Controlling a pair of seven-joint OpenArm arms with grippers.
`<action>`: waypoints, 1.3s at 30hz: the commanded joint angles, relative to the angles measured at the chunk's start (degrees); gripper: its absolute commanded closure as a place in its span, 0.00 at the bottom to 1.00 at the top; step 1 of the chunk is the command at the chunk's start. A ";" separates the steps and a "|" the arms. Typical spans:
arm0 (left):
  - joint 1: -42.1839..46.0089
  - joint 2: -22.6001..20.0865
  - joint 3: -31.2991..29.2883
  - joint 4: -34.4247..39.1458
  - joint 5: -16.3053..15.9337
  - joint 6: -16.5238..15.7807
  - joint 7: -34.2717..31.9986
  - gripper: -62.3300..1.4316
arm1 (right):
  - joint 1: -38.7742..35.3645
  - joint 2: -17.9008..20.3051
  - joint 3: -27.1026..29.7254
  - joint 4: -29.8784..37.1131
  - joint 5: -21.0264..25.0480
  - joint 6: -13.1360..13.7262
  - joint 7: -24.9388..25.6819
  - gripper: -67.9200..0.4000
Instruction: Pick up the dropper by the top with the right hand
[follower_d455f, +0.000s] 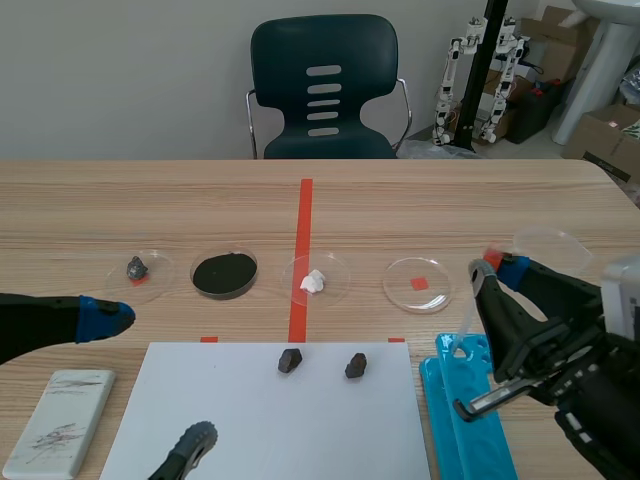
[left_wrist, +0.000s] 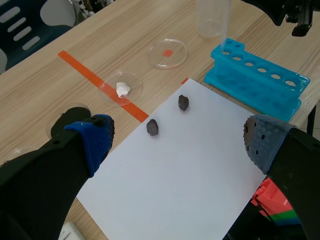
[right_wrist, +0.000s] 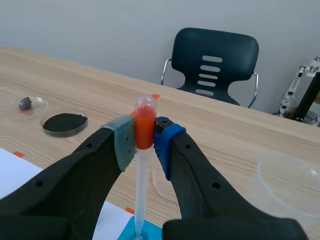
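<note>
In the scene view, my right gripper (follower_d455f: 487, 265) sits over the blue rack (follower_d455f: 440, 385) at the table's right side, its fingers closed on the orange top of the dropper (follower_d455f: 465, 322), whose clear tube slants down into a rack hole. The left gripper (follower_d455f: 105, 318) hovers low at the far left, well apart. I can't judge its fingers from here. The left wrist view settles that: the left gripper (left_wrist: 179, 142) is spread wide over the white paper (left_wrist: 200, 165), holding nothing, and the dropper (left_wrist: 223, 22) stands in the end hole of the rack (left_wrist: 260, 80). In the right wrist view, the right gripper (right_wrist: 145, 137) pinches the orange bulb (right_wrist: 145, 117) squarely between its pads, with the tube (right_wrist: 141, 180) hanging down into the rack. My judgement is that the grasp is done, so I'd lift straight along the tube's line until the tip clears the hole. I'd go slowly and squeeze no harder, because the bulb is soft, and dragging sideways could tip the rack.
</note>
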 joint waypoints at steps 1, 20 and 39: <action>0.15 0.13 -0.09 0.17 -0.79 0.13 -0.81 0.13 | -0.94 0.92 0.68 2.27 -0.02 -0.04 0.83 0.85; 0.15 0.13 -0.09 0.17 -0.79 0.13 -0.81 0.13 | -22.82 0.09 8.72 22.60 -0.42 -3.02 -2.38 0.85; 0.15 0.13 -0.09 0.17 -0.79 0.13 -0.83 0.13 | -31.32 0.13 8.72 27.02 -0.42 -2.58 -2.12 0.85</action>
